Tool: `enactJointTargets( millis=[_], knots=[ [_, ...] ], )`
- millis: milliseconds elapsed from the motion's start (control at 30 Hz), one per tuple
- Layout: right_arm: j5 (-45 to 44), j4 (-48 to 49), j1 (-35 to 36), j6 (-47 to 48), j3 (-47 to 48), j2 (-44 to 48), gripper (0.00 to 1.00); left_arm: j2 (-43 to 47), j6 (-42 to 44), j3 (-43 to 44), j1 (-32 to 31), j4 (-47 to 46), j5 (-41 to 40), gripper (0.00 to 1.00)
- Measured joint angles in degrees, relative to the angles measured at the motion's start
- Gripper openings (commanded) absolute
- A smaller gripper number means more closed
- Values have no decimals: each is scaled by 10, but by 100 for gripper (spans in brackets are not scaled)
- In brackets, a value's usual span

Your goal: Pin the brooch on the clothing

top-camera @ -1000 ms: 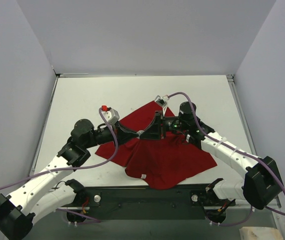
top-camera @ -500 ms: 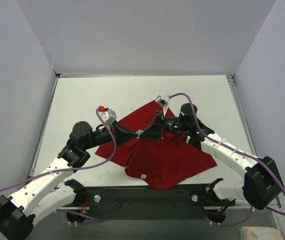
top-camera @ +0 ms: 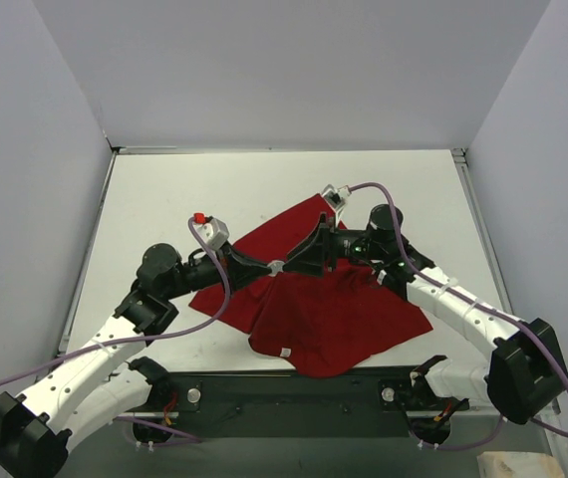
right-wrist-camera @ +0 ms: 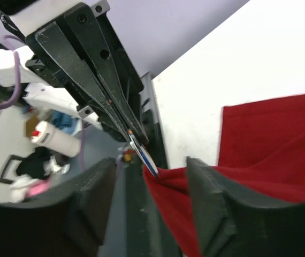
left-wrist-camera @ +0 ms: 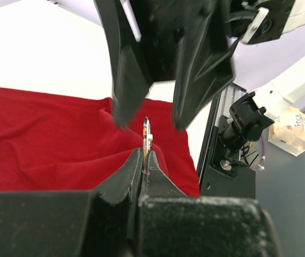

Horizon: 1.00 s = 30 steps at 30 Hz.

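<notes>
Tabletop, white, bare at the far left. Left arm, white and black, up from the near left corner toward the middle. Left claw at its tip, squeezed tight on the brooch. Brooch thin and edge-on in the left wrist view, poking up from between the two black fingers. Red cloth below it; cannot tell whether touching the brooch or whether pinned on. Same small brooch in the right wrist view, pinched at the tip of the left claw, red cloth behind and below it. Right claw just beside, about half wide, holding nothing, one finger on each side of the brooch, not touching it. Shirt, red and crumpled, flat on the tabletop in the middle and a bit to the right. White label at its near edge. Right arm, white and black, down to the near right corner.
</notes>
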<state>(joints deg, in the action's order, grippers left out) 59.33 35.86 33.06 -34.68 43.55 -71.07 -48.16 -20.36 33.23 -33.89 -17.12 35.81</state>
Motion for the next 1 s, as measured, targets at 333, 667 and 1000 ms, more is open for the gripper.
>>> enactJointTargets(
  millis=[333, 667, 1000],
  knots=[
    [-32, 3, -29, 7, -4, 61, 98, 3, 7, -1, 7, 23, 2, 0],
    [-43, -11, -33, 20, -5, 64, 100, -13, 16, 2, 7, 41, 11, 0],
    [-62, -37, -46, 30, -4, 42, 100, -91, 90, 65, -116, 135, -57, 0]
  ],
)
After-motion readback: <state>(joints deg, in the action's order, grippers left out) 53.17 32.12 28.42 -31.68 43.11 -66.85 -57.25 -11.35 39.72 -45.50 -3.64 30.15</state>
